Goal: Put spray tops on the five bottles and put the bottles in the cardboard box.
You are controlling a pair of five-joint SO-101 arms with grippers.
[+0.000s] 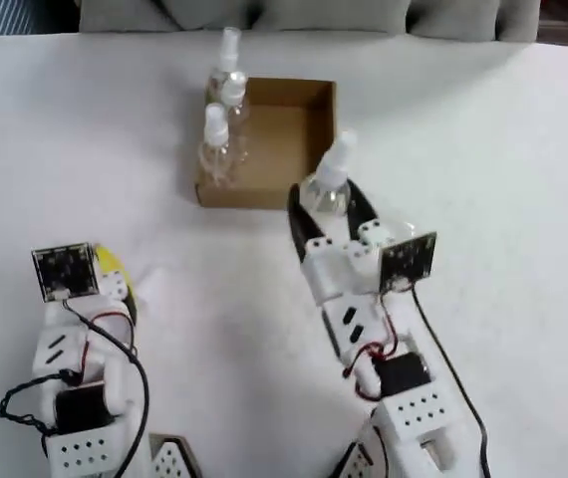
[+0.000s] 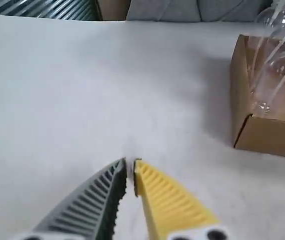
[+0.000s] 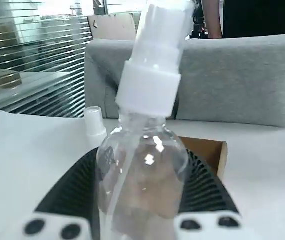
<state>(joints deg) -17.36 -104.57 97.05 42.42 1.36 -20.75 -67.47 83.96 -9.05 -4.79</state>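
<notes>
The cardboard box [image 1: 284, 149] lies open at the middle back of the table. Three clear bottles with white spray tops [image 1: 216, 139] stand along its left side; they show through the left wrist view as bottles [image 2: 277, 60] in the box [image 2: 262, 132]. My right gripper [image 1: 329, 204] is shut on another clear bottle [image 3: 142, 185] with a white spray top [image 3: 155, 65], held upright by the box's front right corner. Its black fingers [image 3: 72, 195] hug both sides. My left gripper [image 2: 130, 167] is shut, low over bare table at front left, with nothing in it.
A grey sofa [image 3: 242, 75] runs behind the table's far edge. The white tabletop [image 1: 85, 129] stretches open left of the box and to its right. Both arm bases stand at the front edge.
</notes>
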